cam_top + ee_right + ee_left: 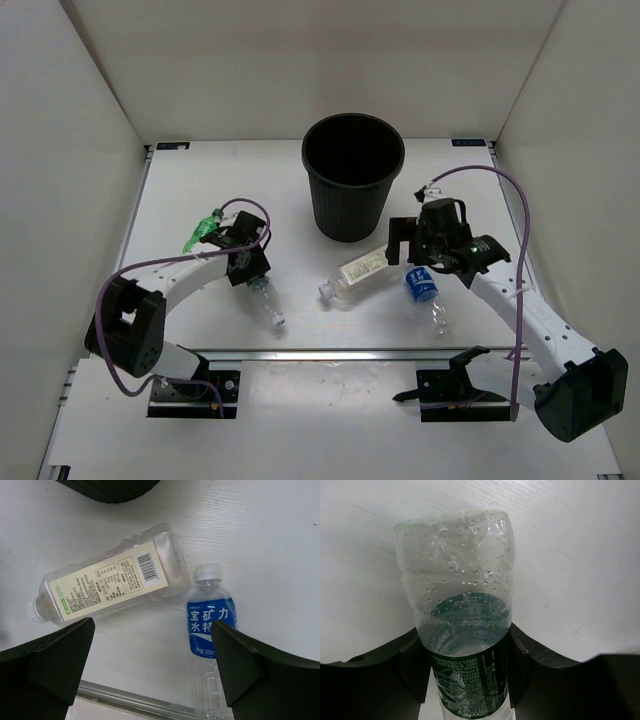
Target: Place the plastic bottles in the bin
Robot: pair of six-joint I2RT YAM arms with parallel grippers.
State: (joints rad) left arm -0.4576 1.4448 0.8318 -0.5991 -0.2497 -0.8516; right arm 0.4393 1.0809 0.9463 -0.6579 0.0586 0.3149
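Observation:
The black bin (pixel 352 175) stands upright at the back centre; its base shows in the right wrist view (pixel 107 487). My left gripper (pixel 245 262) (pixel 465 645) is shut on the green-label bottle (pixel 265 298) (pixel 457 580); its fingers press both sides at the label, and its cap points to the near right. The cream-label bottle (pixel 360 272) (pixel 110 582) and the blue-label bottle (pixel 424 287) (pixel 210 625) lie on the table. My right gripper (pixel 413 250) (pixel 152 630) is open and empty above them, one finger over each bottle.
A bright green piece (pixel 203 232) shows beside my left wrist; I cannot tell what it is. White walls close in the table on three sides. A metal rail (pixel 340 353) runs along the near edge. Purple cables (pixel 515 215) loop off both arms.

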